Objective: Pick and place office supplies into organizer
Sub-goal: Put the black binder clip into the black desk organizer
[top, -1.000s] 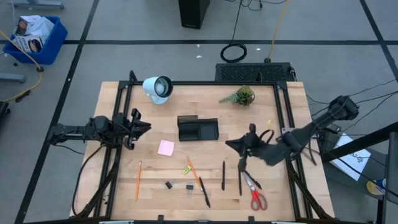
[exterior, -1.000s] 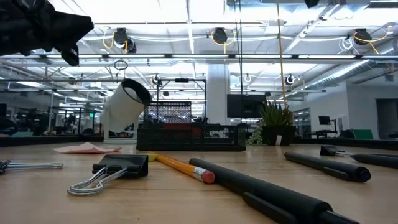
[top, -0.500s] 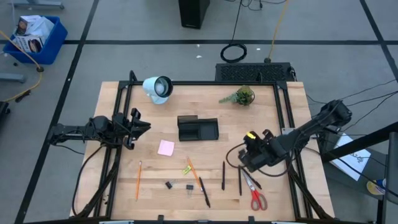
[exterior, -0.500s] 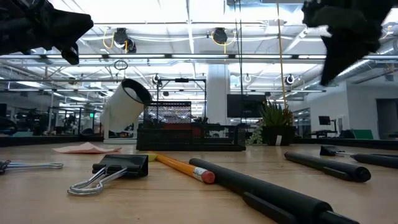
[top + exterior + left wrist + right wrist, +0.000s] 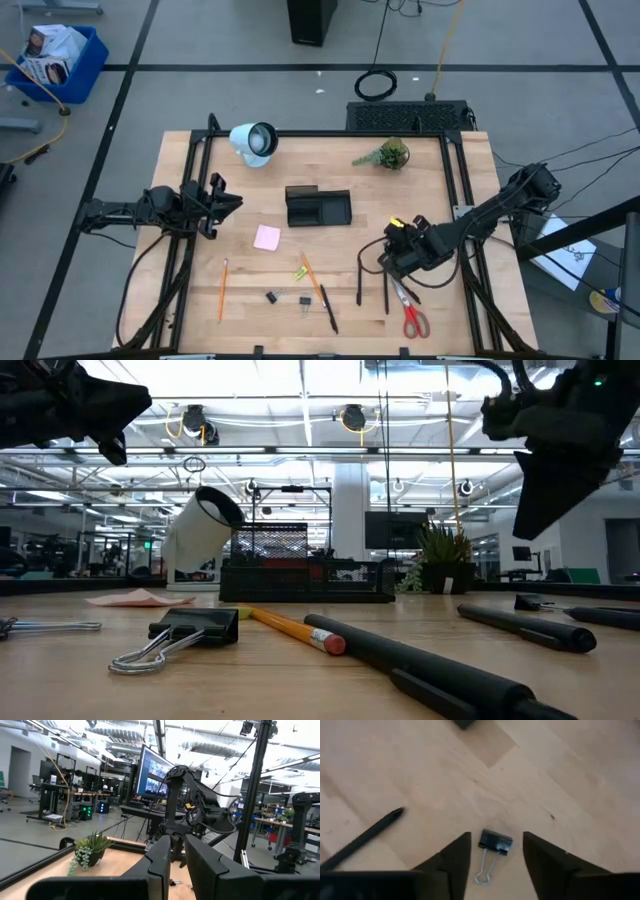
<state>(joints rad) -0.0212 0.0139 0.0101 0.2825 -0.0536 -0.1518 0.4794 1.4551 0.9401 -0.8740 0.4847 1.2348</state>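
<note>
Right wrist view, right gripper (image 5: pixel 492 851) tipped down over binder clip (image 5: pixel 494 842), jaws apart, empty.

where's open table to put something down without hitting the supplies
Bare wood lies between the lamp and the plant, behind the organizer. The front strip is crowded: pencils, clips, pens and scissors, with the right gripper above.

Supplies lie loose; organizer (image 5: pixel 318 207) sits at frame centre.
Below it: pink pad (image 5: pixel 266 237), pencils (image 5: pixel 222 288), pens (image 5: pixel 359 281), clips (image 5: pixel 271 296); scissors (image 5: pixel 410 312) lower right.
</note>
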